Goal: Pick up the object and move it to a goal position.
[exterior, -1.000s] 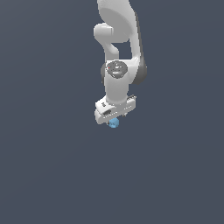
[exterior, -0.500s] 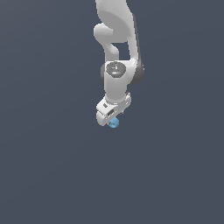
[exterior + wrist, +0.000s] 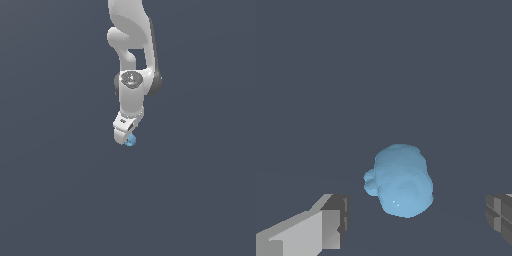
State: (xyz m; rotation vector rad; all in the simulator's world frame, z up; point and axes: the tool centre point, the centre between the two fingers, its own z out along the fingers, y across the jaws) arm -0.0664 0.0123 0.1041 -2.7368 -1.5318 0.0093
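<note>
Blob [image 3: 401, 181], light blue, small nub sideways, between hand [image 3: 416, 225] fingers, untouched

Shows a light-blue blob [image 3: 401, 181] between two spread grey fingertips [image 3: 336, 222], touching neither, a small knob at its nine o'clock.

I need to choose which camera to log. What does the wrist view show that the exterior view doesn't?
Only the wrist view shows both fingers spread apart, with gaps either side of the light-blue object, and its lumpy shape. Only the exterior view shows the white arm reaching down from above. Both show the object at the gripper.
</note>
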